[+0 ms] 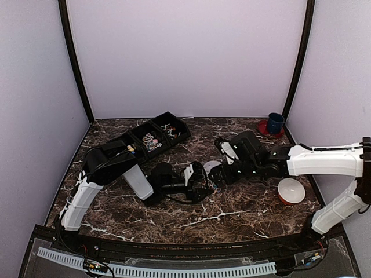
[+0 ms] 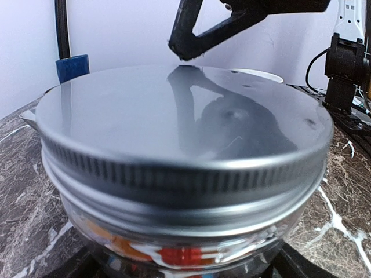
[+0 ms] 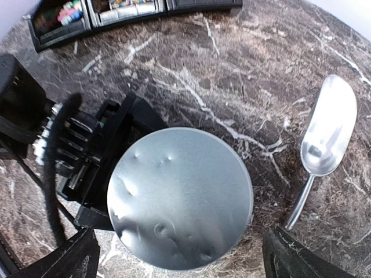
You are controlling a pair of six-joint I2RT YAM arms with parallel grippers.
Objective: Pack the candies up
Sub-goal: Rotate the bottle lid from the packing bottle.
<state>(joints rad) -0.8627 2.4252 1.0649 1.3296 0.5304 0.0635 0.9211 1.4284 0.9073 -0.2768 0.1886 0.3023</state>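
tray (image 1: 153, 136): back left, its near end right by the left arm; loose candies (image 1: 152, 141) lie in its compartments.
left gripper (image 1: 203, 180): low at the jar's left side, jaws set wide around the glass; grasping or only bracketing, cannot tell.
jar (image 2: 174, 231): upright at table centre with more candies inside, orange and red showing through the glass.
lid (image 3: 179, 197): on the jar, lying flat and dented.
key relation: the lid sits straight below the right gripper (image 3: 185, 255), centred between its fingers, and the jar's axis is vertical; the right arm is best placed for the lid.
right gripper state: released and spread wide, one fingertip just above the lid.
scoop (image 3: 327, 133): flat on the table right of the jar, bowl end pointing away.
hard to tell: how full the jar is, and whether the lid is screwed home.
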